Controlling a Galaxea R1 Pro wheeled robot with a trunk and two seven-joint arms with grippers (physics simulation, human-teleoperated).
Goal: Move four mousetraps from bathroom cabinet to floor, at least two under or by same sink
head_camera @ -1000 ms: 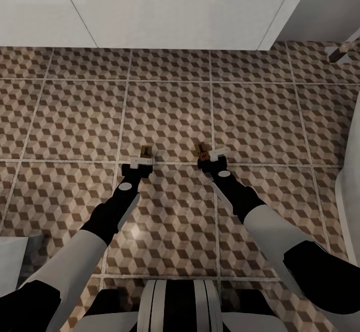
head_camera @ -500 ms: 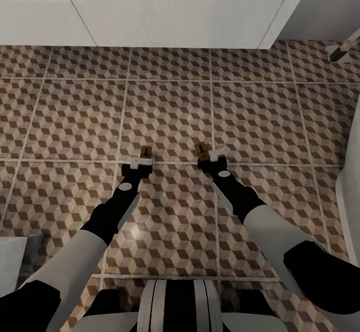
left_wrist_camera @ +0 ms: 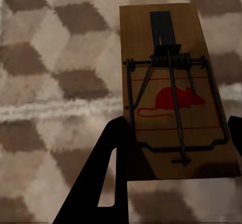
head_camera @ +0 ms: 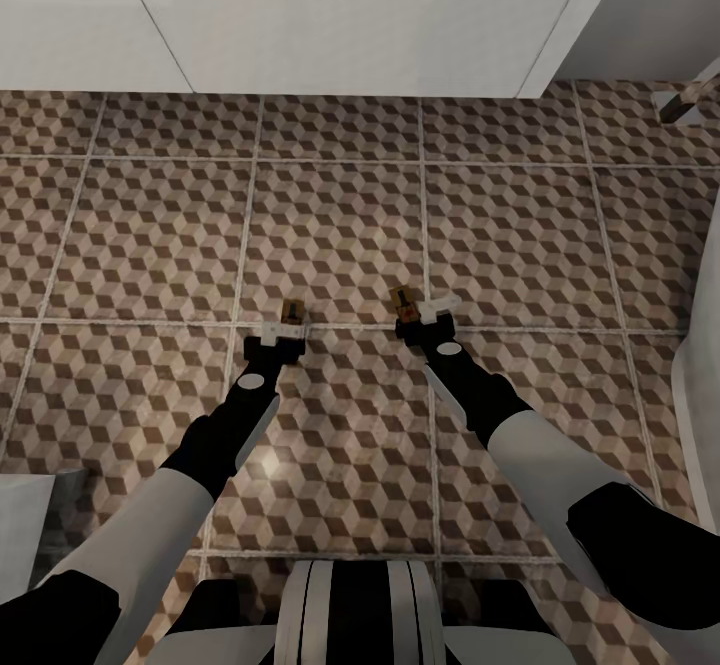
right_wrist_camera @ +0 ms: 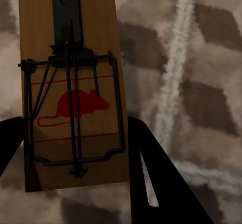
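Observation:
Two mousetraps show, each a small brown wooden board with a dark wire spring and a red mouse print. My left gripper (head_camera: 285,326) is shut on one mousetrap (head_camera: 293,311) low over the bathroom floor (head_camera: 340,205). In the left wrist view the fingers (left_wrist_camera: 113,153) hug that trap's (left_wrist_camera: 166,57) long edges. My right gripper (head_camera: 418,313) is shut on the other mousetrap (head_camera: 403,301), close to a grout line. The right wrist view shows that trap (right_wrist_camera: 70,32) held between the fingers (right_wrist_camera: 151,173). The cabinet is in view beyond the tiles, and I cannot make out the sink.
A white panelled unit (head_camera: 350,15) runs along the far side of the tiles. A white curved fixture (head_camera: 702,345) borders the right edge, and a white object (head_camera: 20,520) sits at the lower left. A small metal fitting (head_camera: 685,105) is at the far right.
My left gripper and its mousetrap have shifted slightly towards me and lower. The right arm has not moved.

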